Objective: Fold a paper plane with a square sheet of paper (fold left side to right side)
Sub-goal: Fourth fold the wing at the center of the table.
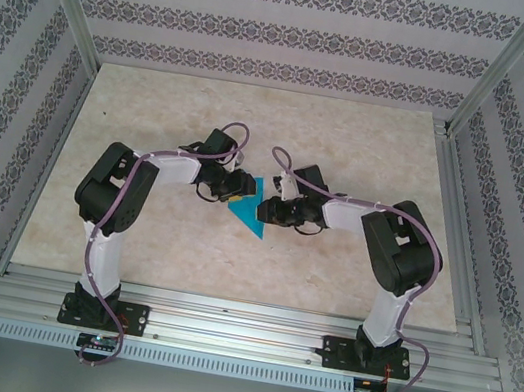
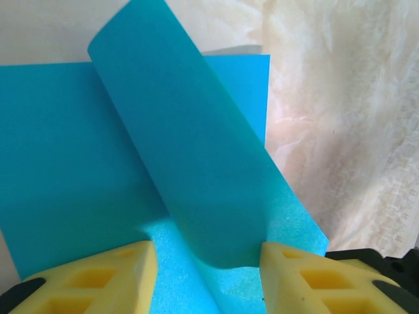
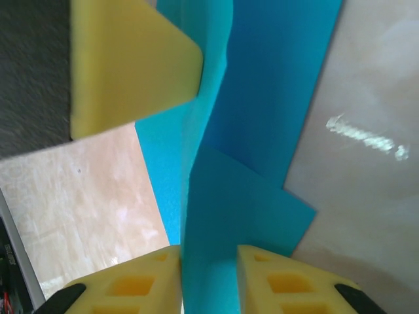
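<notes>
The square sheet of paper is bright cyan-blue and lies partly folded on the table between both arms. My left gripper is at its left edge and my right gripper at its right. In the left wrist view the paper lies flat, and a curled flap rises between the yellow fingers of the open left gripper. In the right wrist view a raised fold of the paper passes through the narrow gap of the right gripper, whose jaws stand slightly apart. One of the left gripper's fingers shows above it.
The beige marbled table extends behind and around the paper. Patterned walls and a metal frame enclose it on three sides. The arm bases sit on rails at the near edge.
</notes>
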`<state>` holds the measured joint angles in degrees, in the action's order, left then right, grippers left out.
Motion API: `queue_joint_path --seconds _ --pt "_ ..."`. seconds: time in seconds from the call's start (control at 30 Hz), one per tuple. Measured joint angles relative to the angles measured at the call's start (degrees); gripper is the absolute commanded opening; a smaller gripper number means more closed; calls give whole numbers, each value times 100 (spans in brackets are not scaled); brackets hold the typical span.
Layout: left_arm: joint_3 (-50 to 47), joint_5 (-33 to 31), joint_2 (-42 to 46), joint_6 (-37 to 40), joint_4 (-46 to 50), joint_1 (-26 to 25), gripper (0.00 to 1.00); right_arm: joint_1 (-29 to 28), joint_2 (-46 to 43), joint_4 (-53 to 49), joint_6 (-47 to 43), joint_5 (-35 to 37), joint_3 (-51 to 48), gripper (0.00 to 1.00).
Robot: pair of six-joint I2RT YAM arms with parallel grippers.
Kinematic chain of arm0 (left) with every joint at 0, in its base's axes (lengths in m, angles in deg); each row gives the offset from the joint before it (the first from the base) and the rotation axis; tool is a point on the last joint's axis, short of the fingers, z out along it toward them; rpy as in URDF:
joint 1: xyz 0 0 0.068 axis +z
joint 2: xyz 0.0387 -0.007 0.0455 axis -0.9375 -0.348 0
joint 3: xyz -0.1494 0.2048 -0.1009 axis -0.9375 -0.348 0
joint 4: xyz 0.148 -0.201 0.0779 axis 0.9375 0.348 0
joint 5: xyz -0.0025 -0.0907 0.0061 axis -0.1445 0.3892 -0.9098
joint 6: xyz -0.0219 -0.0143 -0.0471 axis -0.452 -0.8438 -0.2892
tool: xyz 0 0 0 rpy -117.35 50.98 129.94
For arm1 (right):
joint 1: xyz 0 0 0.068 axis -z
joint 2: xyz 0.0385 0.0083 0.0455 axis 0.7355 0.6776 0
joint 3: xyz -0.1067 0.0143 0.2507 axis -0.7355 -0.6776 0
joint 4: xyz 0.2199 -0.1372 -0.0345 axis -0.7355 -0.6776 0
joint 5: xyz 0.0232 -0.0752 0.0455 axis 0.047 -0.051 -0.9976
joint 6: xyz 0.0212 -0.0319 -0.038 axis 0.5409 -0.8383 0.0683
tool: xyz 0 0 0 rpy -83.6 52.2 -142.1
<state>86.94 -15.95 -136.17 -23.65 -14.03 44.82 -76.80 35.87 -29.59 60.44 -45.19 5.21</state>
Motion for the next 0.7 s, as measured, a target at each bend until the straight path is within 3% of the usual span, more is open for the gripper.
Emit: queue_joint_path --seconds 0.37,0.7 --pt "13 -44 0 0 20 0 47 -96 -170 -509 -262 505 190 35" --pt "13 -63 0 0 22 0 47 -39 -153 -457 -229 380 365 35"
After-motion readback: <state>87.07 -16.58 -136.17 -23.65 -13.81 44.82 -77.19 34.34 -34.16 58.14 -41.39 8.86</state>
